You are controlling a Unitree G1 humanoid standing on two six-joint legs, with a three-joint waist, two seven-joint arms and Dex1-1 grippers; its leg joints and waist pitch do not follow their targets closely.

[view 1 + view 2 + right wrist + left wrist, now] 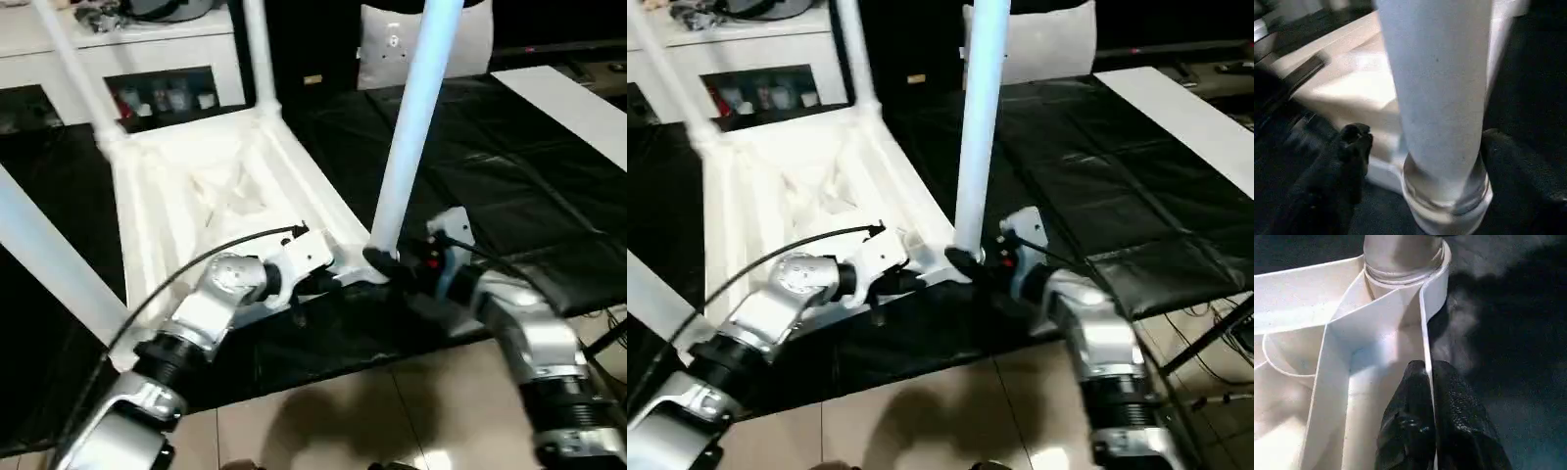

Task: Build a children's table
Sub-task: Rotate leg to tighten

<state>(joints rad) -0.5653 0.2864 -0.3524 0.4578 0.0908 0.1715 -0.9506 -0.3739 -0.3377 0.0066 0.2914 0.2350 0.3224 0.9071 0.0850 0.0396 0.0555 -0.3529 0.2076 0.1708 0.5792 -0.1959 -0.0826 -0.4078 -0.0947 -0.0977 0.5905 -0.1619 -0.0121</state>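
The children's table lies upside down on a black mat, its ribbed white top point(225, 196) facing up. Several white legs stand in its corner sockets, the nearest one point(411, 127) at the front right corner. My left gripper point(1431, 369) is shut on the thin rim wall of the top, just short of that corner socket point(1400, 264). My right gripper point(1425, 137) stands open around the base of the nearest leg point(1440, 98), one finger point(1354, 142) a little apart from it, the other finger point(1513, 161) on its far side.
The black mat point(509, 176) ends close in front of my arms, with tiled floor point(372, 411) below. A long white cabinet point(118, 49) and a white cushion point(382, 49) stand behind the table. A white board point(578, 108) lies at the far right.
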